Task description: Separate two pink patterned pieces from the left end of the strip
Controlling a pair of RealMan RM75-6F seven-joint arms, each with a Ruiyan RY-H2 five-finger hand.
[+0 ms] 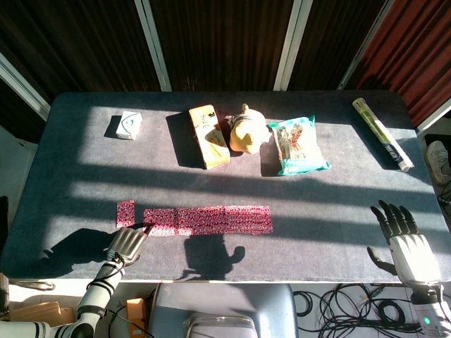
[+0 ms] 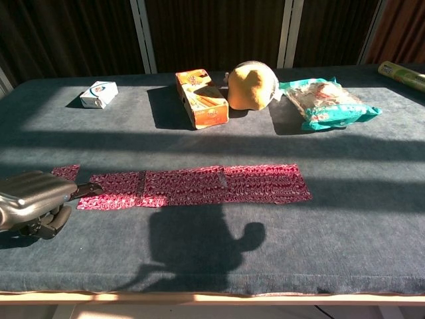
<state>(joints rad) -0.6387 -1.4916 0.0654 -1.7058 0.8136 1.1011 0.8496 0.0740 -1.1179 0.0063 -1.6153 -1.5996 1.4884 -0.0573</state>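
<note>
The pink patterned strip (image 1: 211,220) (image 2: 199,185) lies across the near middle of the table. One small pink piece (image 1: 125,213) (image 2: 66,172) lies apart, just left of the strip's left end. My left hand (image 1: 126,243) (image 2: 32,197) sits at the near left, palm down, with one fingertip (image 2: 91,189) touching the strip's leftmost segment (image 2: 109,190). A seam shows between that segment and the rest of the strip. It holds nothing. My right hand (image 1: 404,245) hovers at the near right edge with fingers spread, far from the strip.
Along the far side of the table (image 1: 338,197) stand a small white box (image 1: 130,124), an orange carton (image 1: 208,136), a yellow pouch (image 1: 246,131), a teal snack bag (image 1: 299,146) and a rolled tube (image 1: 382,133). Hard shadows fall across the cloth.
</note>
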